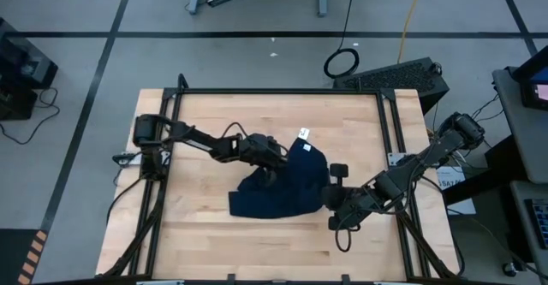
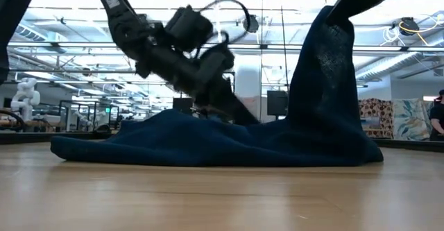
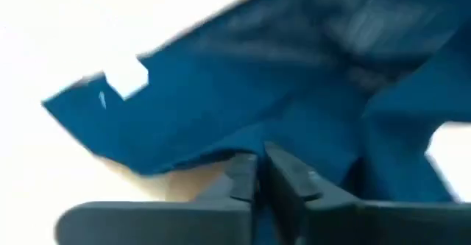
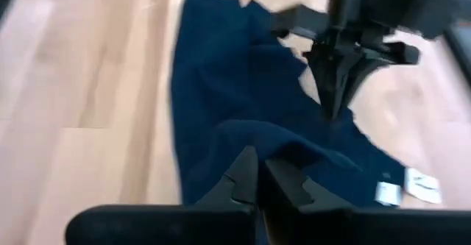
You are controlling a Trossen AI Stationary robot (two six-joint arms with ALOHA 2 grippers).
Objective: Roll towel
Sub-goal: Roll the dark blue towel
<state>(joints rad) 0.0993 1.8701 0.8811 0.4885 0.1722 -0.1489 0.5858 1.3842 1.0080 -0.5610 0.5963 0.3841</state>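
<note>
- Wooden table (image 1: 197, 234) inside a black frame (image 1: 282, 92), seen from above; both arms reaching in toward the middle.
- Navy towel (image 1: 287, 187) bunched near the table's centre, slightly toward the right side; no flat rectangle, no roll, just a crumpled heap with folds.
- From the low view, most of the towel (image 2: 201, 144) lying on the wood as a low mound, one end drawn up into a tall peak on that picture's right side.
- Left arm stretched from the table's left edge, left gripper (image 1: 272, 167) down at the heap's left side; in its wrist view fingers closed tight together over a fold of cloth (image 3: 294, 120), looking clenched on the towel, though the pinch point itself is blurred.
- Right arm coming in from the right edge, right gripper (image 1: 328, 195) against the towel's right flank; in its wrist view fingers drawn together into the fabric (image 4: 235, 112), apparently clamped on it, and probably the one lifting the peak.
- Small white tag (image 1: 303, 133) at the towel's far corner, lying on bare wood just beyond the heap; visible too in the left wrist view (image 3: 126, 76).
- Progress, as a judgement: early. Nothing rolled yet; cloth gathered and held at two places, seemingly mid-arrangement. Left to do: spreading or folding into a strip, then winding from one end into a cylinder and setting it down.
</note>
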